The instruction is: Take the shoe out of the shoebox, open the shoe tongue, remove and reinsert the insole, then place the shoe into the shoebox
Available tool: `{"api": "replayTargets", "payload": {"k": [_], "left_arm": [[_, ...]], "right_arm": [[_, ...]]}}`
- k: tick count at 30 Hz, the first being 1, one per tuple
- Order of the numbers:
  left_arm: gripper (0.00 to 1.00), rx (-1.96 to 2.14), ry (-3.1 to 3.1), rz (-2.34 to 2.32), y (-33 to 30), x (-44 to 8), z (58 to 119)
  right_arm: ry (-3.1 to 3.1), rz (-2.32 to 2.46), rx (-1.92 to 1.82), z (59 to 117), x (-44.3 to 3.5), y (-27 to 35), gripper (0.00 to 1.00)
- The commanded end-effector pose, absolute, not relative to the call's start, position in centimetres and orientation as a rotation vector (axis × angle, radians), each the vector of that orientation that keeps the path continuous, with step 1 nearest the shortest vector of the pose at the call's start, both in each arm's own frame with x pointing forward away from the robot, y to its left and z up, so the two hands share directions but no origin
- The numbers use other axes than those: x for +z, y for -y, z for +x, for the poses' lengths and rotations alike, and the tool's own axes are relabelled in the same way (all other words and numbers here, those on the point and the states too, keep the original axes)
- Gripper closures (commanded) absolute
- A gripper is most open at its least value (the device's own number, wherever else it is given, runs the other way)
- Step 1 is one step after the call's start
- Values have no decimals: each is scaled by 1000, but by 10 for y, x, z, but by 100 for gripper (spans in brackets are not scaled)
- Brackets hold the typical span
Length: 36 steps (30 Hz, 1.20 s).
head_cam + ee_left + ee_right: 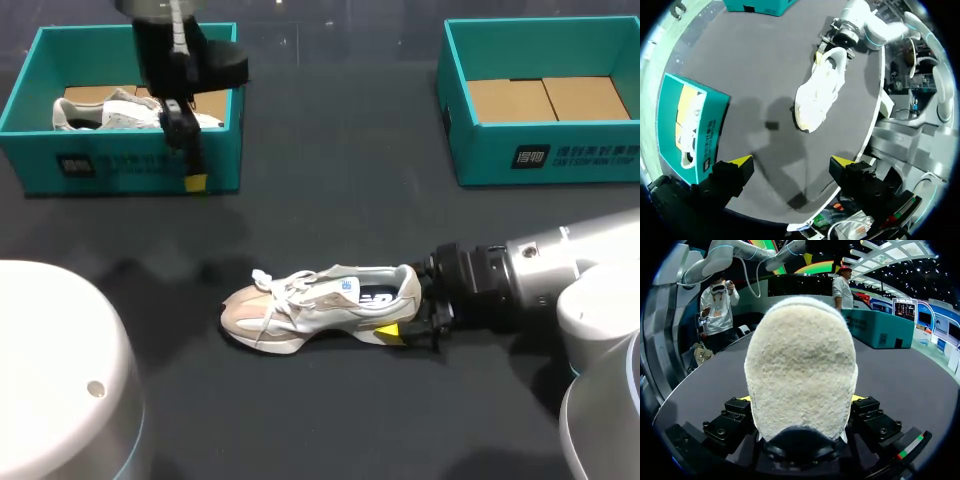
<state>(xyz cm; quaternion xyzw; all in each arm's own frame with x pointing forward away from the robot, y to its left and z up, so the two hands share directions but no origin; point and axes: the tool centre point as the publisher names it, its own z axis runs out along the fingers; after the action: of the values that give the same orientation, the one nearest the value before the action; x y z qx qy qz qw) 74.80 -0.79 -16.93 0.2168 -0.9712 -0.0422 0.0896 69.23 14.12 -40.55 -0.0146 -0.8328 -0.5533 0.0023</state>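
- Beige and white, the sneaker (320, 305) lies on its sole on the dark worktop (330, 200), out of any box, toe toward my left side and heel toward my right arm.
- My right end effector (408, 315) is closed on the heel. From the right wrist the fuzzy heel fills the gap, with a yellow tip showing at each side of it.
- My left end effector (791, 162) is spread wide and holds nothing. It hangs high over the worktop by the near wall of the left shoebox (120, 165), well apart from the sneaker.
- That teal box holds a second sneaker (110, 110). The right shoebox (545, 155) shows only its cardboard floor.
- I judge the take-out step done and the tongue-opening step in hand: the heel is pinned, and nothing touches the tongue (348, 286) yet.
- The next move calls for my left arm to come down and across to the laces (275, 290), narrow its fingers, and pinch the tongue's upper edge while my right keeps the heel from sliding.
- I can make out the insole in the opening from here, but the tongue must be pulled well forward before reaching in.
- The loose laces could snag a finger on the way down.
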Motion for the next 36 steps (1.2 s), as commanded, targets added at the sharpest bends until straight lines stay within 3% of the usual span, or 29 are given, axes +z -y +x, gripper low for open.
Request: {"api": "replayTargets", "payload": {"k": [1, 11, 28, 36], "left_arm": [[0, -105, 2566, 1846, 35, -185, 729], [0, -105, 2566, 1846, 35, -185, 729], [0, -185, 2222, 2169, 130, -228, 699], [0, -185, 2222, 2169, 130, -228, 699]], "right_arm": [[2617, -48, -1729, 692, -406, -145, 100], [2617, -48, -1729, 692, -406, -145, 100], [2617, -48, -1729, 692, -406, -145, 100], [2617, -48, -1729, 692, -406, -145, 100]]}}
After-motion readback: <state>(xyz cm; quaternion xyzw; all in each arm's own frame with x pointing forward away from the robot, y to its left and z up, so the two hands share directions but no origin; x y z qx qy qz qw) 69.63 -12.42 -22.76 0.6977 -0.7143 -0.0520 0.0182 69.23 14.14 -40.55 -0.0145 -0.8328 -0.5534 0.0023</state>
